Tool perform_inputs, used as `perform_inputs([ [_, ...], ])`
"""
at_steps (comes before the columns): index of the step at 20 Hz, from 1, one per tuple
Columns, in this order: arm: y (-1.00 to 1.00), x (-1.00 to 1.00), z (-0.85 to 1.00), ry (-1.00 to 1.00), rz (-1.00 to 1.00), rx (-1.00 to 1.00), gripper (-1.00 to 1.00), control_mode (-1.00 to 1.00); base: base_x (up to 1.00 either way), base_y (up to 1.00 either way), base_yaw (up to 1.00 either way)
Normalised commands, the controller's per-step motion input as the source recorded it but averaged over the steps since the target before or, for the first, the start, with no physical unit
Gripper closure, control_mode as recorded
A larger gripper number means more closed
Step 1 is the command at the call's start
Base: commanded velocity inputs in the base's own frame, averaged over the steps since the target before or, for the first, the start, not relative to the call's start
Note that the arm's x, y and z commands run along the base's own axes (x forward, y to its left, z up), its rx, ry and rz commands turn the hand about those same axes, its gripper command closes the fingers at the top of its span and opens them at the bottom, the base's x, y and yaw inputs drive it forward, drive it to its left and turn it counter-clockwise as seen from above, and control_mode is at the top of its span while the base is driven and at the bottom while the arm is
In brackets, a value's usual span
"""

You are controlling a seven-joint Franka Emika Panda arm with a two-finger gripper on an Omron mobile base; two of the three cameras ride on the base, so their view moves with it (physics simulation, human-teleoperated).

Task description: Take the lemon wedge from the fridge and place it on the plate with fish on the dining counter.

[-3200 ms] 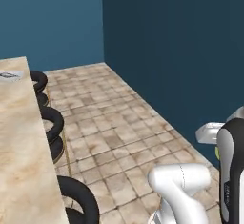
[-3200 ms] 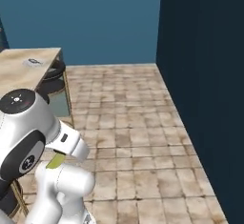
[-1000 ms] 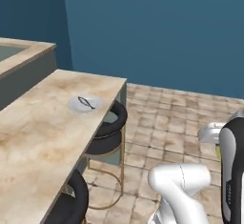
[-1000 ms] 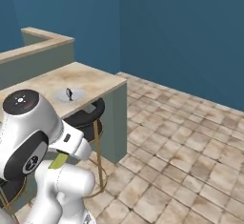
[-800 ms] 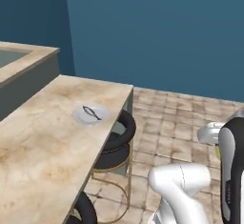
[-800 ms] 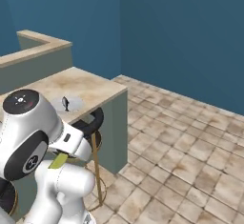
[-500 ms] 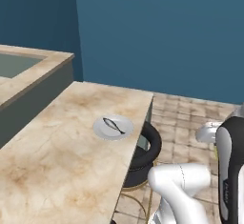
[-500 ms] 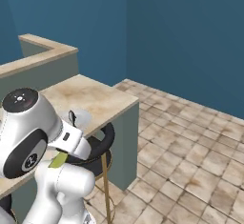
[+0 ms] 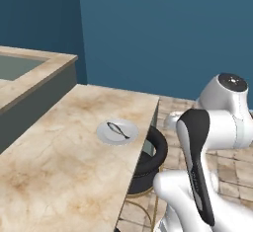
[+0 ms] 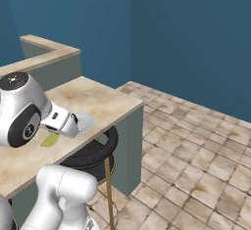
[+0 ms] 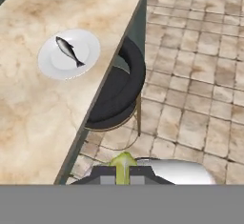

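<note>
The dining counter (image 9: 64, 167) runs from the lower left toward the centre, its beige-brown marbled stone top ending in a square corner near the blue wall (image 9: 168, 33). A white plate (image 9: 117, 131) rests on the top near the counter's right edge. A small dark fish (image 9: 118, 130) lies diagonally across the plate. A stool (image 9: 150, 157) with a round black seat stands beside the counter's right edge, partly tucked beneath the overhang, on thin brass-coloured legs. A second, raised counter section (image 9: 29, 75) occupies the upper left. The robot arm (image 9: 207, 147) rises at the lower right, white with a dark strip along one link. Brown tiled floor (image 9: 232, 176) shows behind the arm.
</note>
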Motion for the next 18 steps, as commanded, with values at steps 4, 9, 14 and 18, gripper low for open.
perform_inputs([
  [4,0.67,1.0,-0.18,0.05,0.0,0.0,1.0,-1.0,0.0,0.0,0.0],
  [9,0.34,1.0,-0.46,0.16,0.06,0.05,1.0,-1.0,0.0,0.0,0.0],
  [14,0.07,1.0,-0.43,0.14,0.2,0.08,1.0,-1.0,0.0,0.0,0.0],
  [18,0.25,1.0,-0.32,0.08,0.15,0.01,1.0,-1.0,0.0,0.0,0.0],
])
